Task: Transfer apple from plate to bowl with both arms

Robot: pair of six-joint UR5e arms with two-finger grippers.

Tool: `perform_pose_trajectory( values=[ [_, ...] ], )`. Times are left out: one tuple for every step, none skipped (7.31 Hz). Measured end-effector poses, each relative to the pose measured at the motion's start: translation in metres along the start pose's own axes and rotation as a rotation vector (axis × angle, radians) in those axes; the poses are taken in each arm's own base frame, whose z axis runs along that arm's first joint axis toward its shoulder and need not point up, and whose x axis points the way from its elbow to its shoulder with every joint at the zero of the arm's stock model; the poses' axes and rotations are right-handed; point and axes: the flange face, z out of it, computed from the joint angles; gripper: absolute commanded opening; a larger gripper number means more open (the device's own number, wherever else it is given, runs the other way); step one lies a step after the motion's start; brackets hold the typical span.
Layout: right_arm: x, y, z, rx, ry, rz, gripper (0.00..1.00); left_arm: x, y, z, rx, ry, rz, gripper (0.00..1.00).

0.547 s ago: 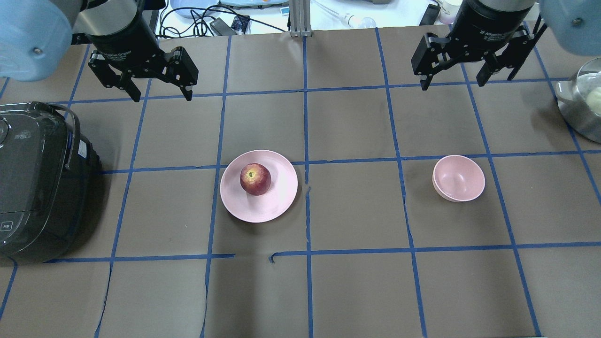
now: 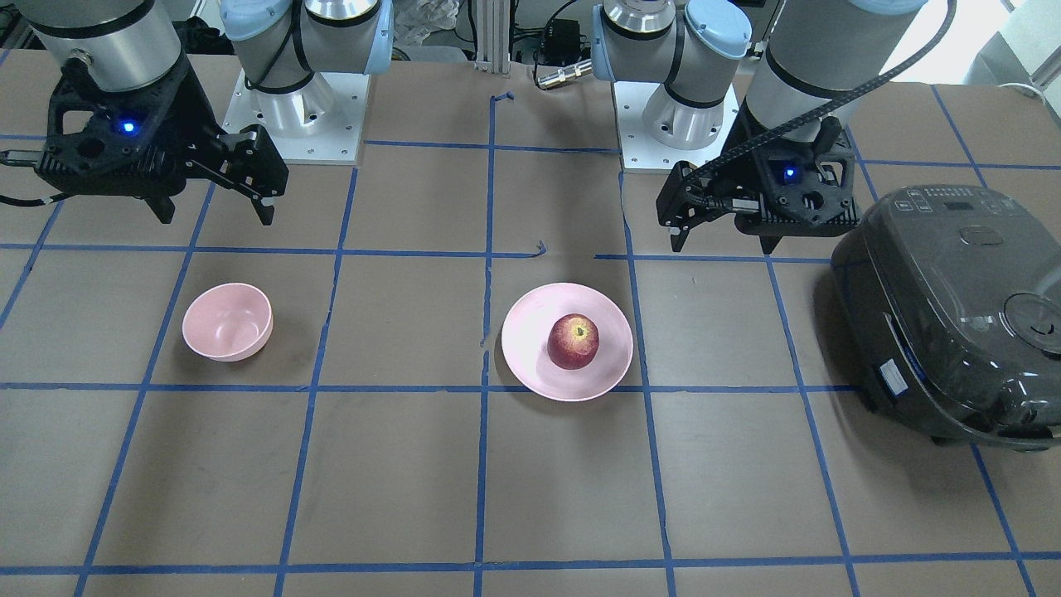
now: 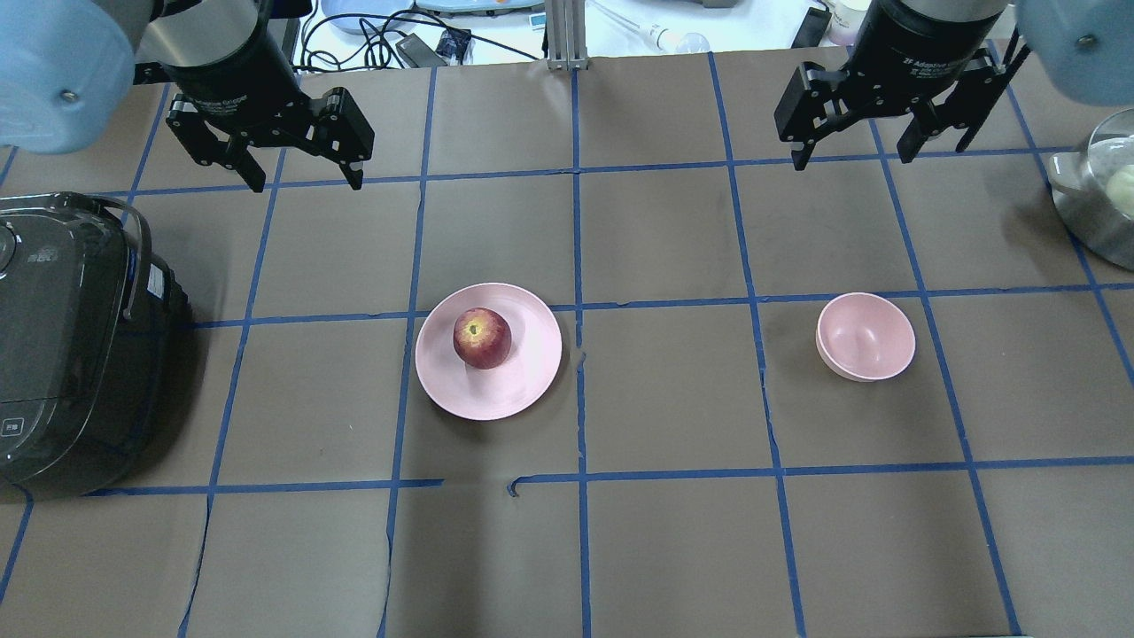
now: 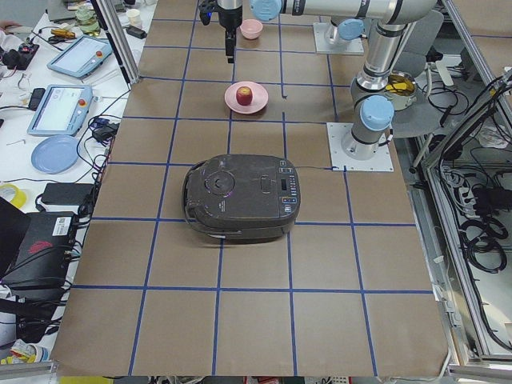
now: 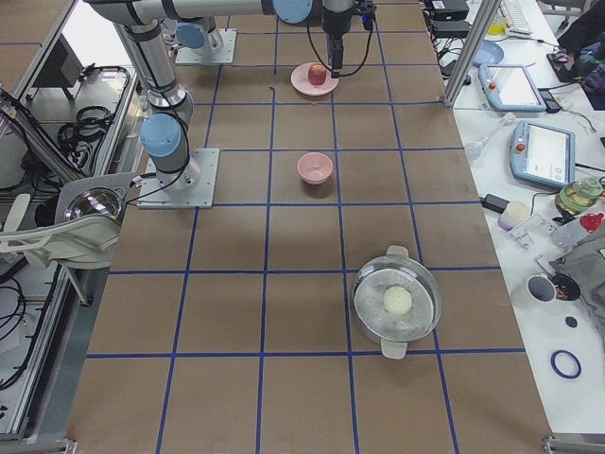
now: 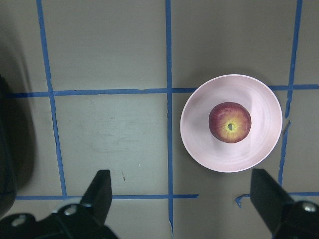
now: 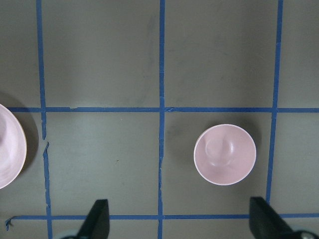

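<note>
You see a brown table top (image 3: pixel 673 399) that looks dull, a bit scratched in spots, with smooth blue tape lines (image 3: pixel 578 230) stuck on it. The wide pale pink plate (image 3: pixel 523 390) and the small deep pale pink bowl (image 3: pixel 873 341) look smooth and matt, like plastic. The round red apple (image 3: pixel 482 338) has shiny skin. The big dark grey cooker (image 3: pixel 62 354) is glossy plastic. The round silver metal pot (image 3: pixel 1085 226) shines.

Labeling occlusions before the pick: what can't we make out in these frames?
Apple underside on the plate: hidden by the apple itself, all views.
Steel pot: cut off by the overhead view's right edge; pale contents too small to identify, exterior right.
Left pincer: body cut off by the left wrist view's bottom edge.
</note>
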Motion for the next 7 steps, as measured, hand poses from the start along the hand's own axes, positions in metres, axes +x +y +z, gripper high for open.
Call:
perform_pose_trajectory(
  values=[
    [0.0,0.0,0.0,0.0,0.0,0.0,1.0,0.0,0.001,-0.001,0.002,0.001,0.001,1.0],
    [0.0,0.0,0.0,-0.001,0.0,0.001,1.0,0.0,0.001,-0.002,0.003,0.001,0.001,1.0],
    [0.001,0.0,0.0,-0.001,0.001,0.001,1.0,0.001,0.001,-0.001,0.002,0.0,0.002,1.0],
    [0.001,0.0,0.0,-0.002,0.002,0.001,1.0,0.002,0.0,0.0,-0.001,0.0,0.004,1.0],
    [0.001,0.0,0.0,-0.001,0.002,0.001,1.0,0.005,0.0,0.003,-0.005,-0.001,0.007,1.0],
    [0.001,0.0,0.0,-0.001,0.002,0.002,1.0,0.012,-0.001,0.009,-0.011,-0.002,0.006,1.0],
    [0.001,0.0,0.0,-0.001,0.002,0.001,1.0,0.025,-0.001,0.02,0.004,-0.003,0.01,1.0]
  ],
)
